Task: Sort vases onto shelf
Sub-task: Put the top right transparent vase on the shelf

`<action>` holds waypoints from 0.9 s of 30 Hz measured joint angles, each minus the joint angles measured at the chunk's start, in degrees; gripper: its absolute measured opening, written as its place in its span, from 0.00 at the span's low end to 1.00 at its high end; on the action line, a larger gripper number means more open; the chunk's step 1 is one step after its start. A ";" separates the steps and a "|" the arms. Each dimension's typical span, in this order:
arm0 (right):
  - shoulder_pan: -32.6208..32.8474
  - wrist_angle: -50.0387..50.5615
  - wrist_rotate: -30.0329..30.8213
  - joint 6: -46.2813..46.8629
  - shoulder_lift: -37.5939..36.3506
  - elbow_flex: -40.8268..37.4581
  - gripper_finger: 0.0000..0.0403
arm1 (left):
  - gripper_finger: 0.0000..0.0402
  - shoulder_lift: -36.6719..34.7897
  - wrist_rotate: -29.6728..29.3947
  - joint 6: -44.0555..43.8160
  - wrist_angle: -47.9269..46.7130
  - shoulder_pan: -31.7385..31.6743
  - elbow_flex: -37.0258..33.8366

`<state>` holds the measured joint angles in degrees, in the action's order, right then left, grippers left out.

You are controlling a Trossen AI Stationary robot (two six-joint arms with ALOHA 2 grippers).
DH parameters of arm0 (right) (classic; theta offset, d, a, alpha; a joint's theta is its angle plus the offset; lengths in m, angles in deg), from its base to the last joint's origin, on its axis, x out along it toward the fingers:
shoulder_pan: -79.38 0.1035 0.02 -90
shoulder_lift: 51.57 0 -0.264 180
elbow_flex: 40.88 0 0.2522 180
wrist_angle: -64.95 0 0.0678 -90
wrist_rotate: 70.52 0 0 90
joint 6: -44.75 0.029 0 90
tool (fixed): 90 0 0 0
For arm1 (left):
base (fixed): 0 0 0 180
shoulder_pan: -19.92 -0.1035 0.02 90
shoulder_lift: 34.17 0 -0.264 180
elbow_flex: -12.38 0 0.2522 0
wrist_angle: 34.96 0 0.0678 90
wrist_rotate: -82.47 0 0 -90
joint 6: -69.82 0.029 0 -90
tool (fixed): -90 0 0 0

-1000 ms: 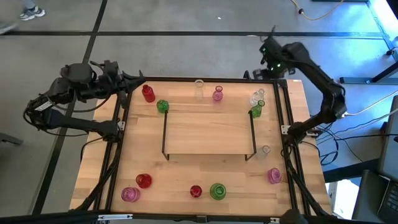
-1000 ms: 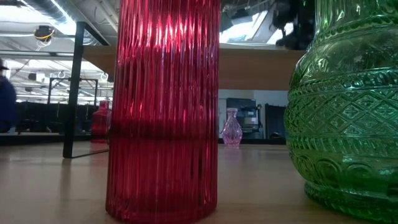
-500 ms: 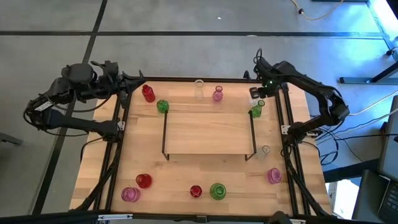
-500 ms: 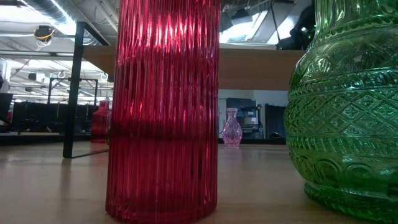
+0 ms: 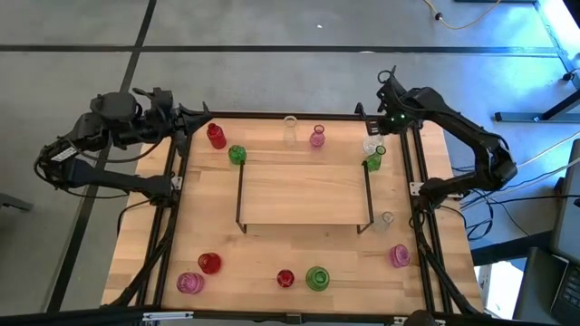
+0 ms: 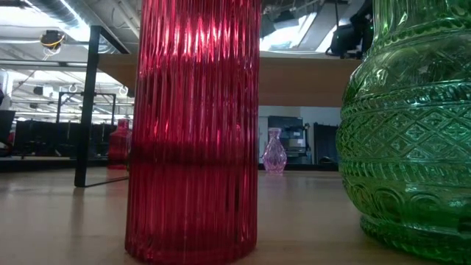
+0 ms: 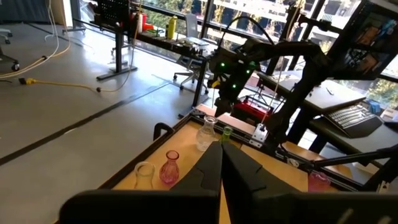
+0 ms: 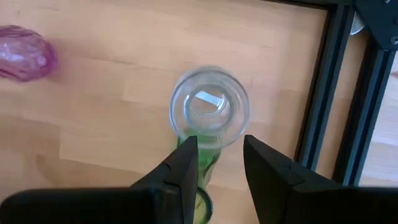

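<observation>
The left gripper (image 5: 201, 115) sits clenched and empty at the wooden table's (image 5: 145, 226) far left corner. The low light-wood shelf (image 5: 304, 190) stands bare mid-table, with small glass vases scattered near the table's edges. At the far right corner, the right gripper (image 8: 214, 163) hangs parted, grasping nothing, above a clear round-bellied glass vase (image 8: 209, 107) beside a green bottle-shaped one (image 5: 373, 162).

Even, bright overhead light; daylight floods the windows (image 7: 261, 12); the clear vase (image 8: 209, 109) appears slightly blurred; shadows faint.
</observation>
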<state>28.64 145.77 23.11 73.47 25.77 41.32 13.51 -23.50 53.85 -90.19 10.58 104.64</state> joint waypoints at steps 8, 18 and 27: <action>-2.11 -3.29 2.88 1.28 2.92 -0.02 0.29 | 0.00 2.68 0.37 -0.03 0.19 -0.01 -0.01; -2.89 -2.93 -0.02 -0.21 7.66 -0.04 0.29 | 0.00 4.54 3.61 -0.46 0.16 0.00 -0.02; -2.91 -3.53 -7.19 -6.76 11.04 -1.10 0.17 | 0.00 4.49 3.65 -0.57 0.20 -0.01 -0.02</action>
<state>25.73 142.24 15.92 66.72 36.80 40.23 18.00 -19.85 53.28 -89.99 10.57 104.62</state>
